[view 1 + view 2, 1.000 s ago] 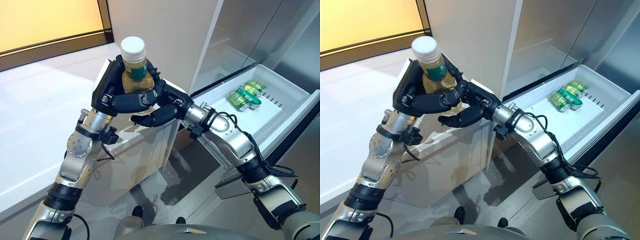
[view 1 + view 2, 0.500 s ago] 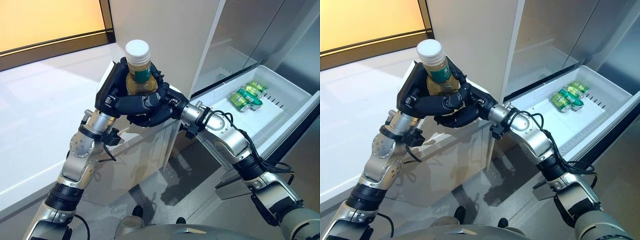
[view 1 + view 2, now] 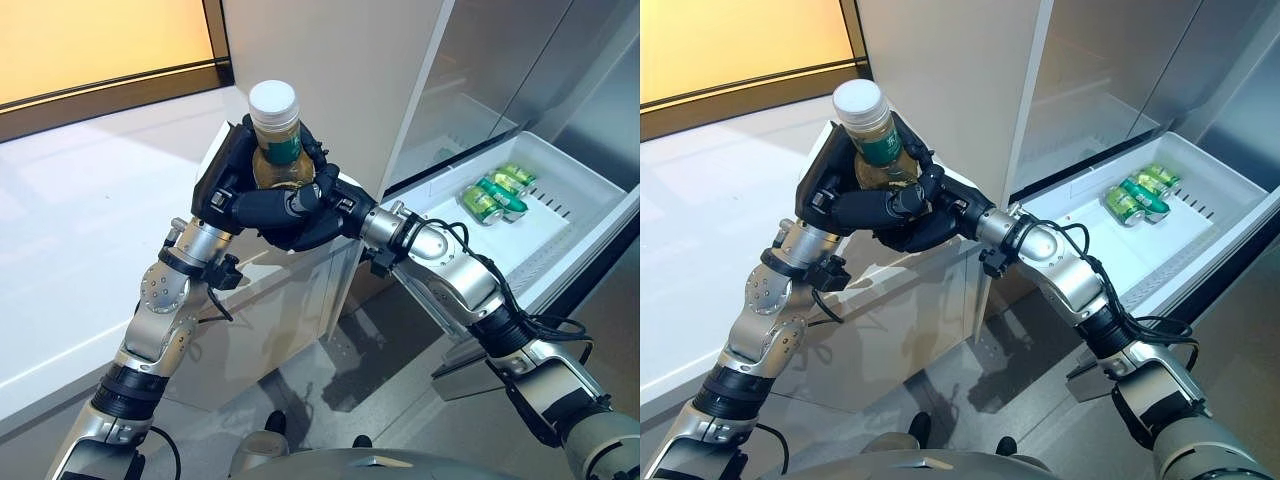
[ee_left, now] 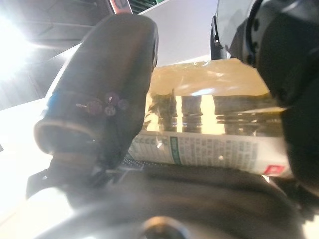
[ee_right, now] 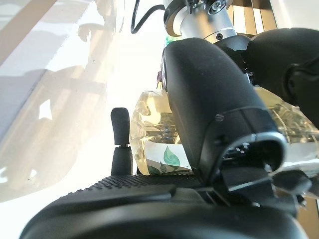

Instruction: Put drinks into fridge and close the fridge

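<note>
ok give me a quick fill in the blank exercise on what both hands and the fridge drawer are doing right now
1. The bottle has a ____ cap.
2. The left hand and the right hand both grip the ____.
3. The fridge drawer stands ____.
4. Green ____ lie inside that drawer.

Missing words: white; bottle; open; cans

White fridge drawer [image 3: 560, 215] pulled out at right, tray floor bare apart from drinks. Green cans [image 3: 490, 192] lying on their sides on drawer floor, grouped close together near the far end, touching or nearly touching one another; exact count unclear. Slotted vents along one drawer wall beside the cans. White surface [image 3: 70, 230] at left, glossy, nothing seen resting on visible part. Grey reflective floor [image 3: 330, 380] below, between surface and drawer.
</note>
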